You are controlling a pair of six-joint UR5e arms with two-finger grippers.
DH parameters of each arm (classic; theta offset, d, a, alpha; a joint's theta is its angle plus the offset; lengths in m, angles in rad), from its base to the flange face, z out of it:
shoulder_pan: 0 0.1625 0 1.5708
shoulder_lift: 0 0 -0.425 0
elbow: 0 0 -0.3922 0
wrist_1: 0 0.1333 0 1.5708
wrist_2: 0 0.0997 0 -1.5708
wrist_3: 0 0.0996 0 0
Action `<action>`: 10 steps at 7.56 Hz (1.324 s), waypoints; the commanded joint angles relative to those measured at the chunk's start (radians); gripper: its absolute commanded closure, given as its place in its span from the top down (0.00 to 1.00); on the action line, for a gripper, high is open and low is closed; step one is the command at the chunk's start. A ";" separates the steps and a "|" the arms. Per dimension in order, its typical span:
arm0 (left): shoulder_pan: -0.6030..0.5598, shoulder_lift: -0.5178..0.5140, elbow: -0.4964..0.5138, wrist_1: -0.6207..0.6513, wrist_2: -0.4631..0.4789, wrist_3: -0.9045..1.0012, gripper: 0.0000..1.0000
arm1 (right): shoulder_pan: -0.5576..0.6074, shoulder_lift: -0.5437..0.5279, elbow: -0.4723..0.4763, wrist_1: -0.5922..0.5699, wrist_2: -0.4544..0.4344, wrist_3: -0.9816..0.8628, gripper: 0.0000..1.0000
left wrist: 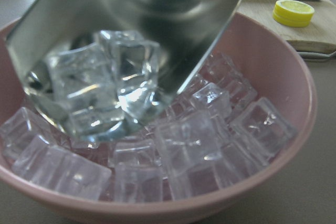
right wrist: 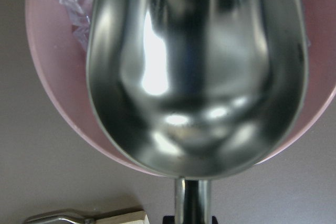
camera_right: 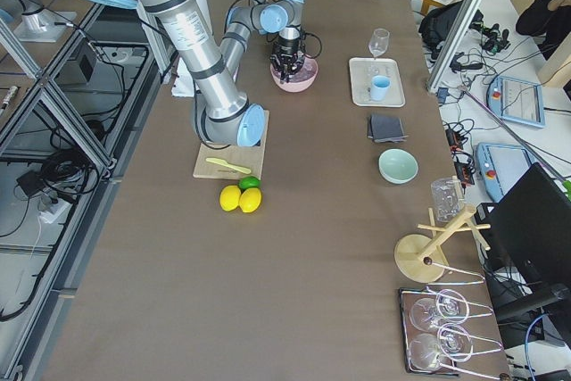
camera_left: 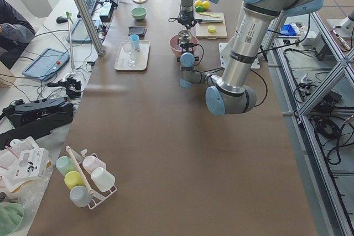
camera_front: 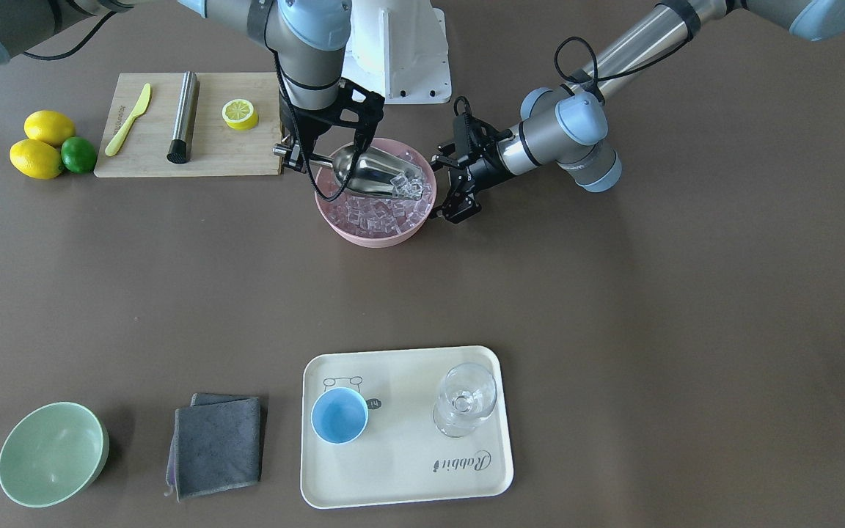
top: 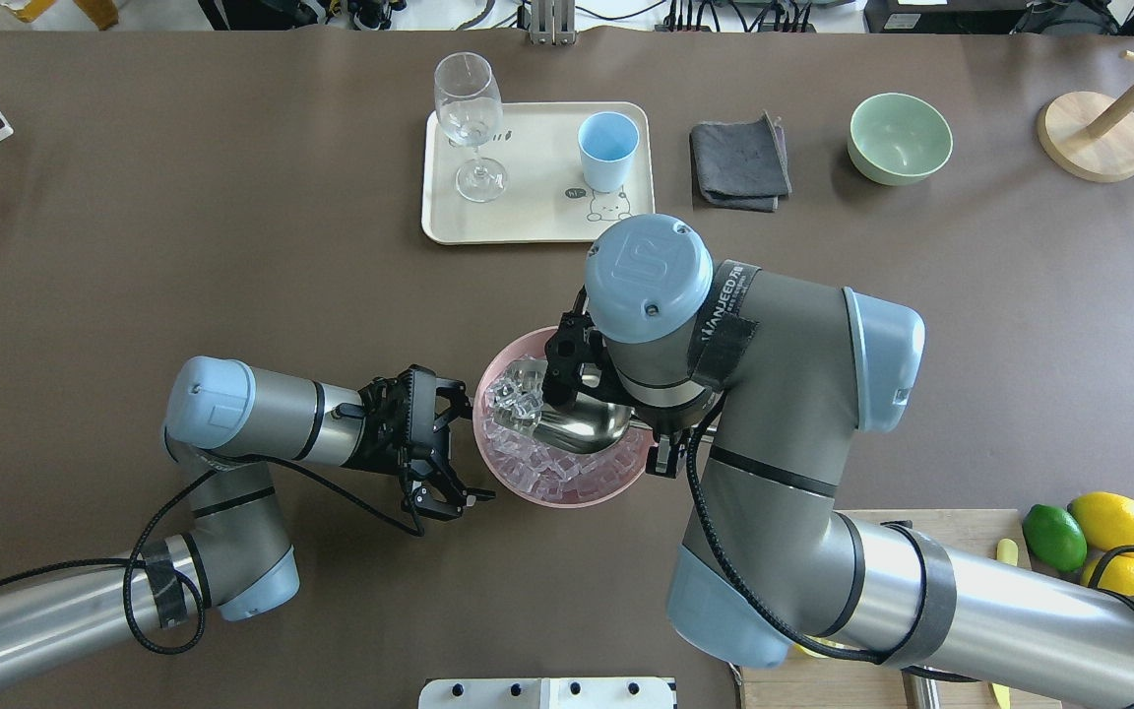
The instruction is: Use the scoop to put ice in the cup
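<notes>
The right gripper clamps the handle of the scoop, with ice in its trough over the pink bowl. Seen from overhead, the left gripper is wide open and empty at the bowl's 9 o'clock, and the cup stands on the tray at 12 o'clock

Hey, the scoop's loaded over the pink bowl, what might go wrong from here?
1. The ice lies near the open lip of the scoop; tilting forward on the carry across to the cup could spill cubes.
2. The cup shares the tray with the wine glass; the pour might miss, or the scoop might knock the glass.
</notes>
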 commanded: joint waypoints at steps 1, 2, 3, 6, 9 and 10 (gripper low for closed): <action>0.001 0.000 0.003 0.003 0.000 0.001 0.98 | 0.000 -0.056 0.081 0.027 0.000 0.017 0.00; 0.001 0.000 0.003 0.005 0.000 0.001 0.98 | 0.000 -0.082 0.111 0.050 0.000 0.021 0.00; 0.001 0.000 0.003 0.006 -0.001 0.001 0.98 | 0.000 -0.113 0.150 0.082 -0.002 0.043 0.00; -0.002 0.002 0.001 0.008 -0.003 0.001 0.98 | 0.001 -0.268 0.311 0.276 -0.053 0.159 0.00; -0.017 0.009 -0.010 0.009 -0.017 -0.001 0.98 | 0.006 -0.316 0.375 0.414 -0.095 0.377 0.00; -0.049 0.015 -0.010 0.011 -0.055 0.001 0.98 | 0.029 -0.313 0.375 0.412 -0.097 0.403 0.00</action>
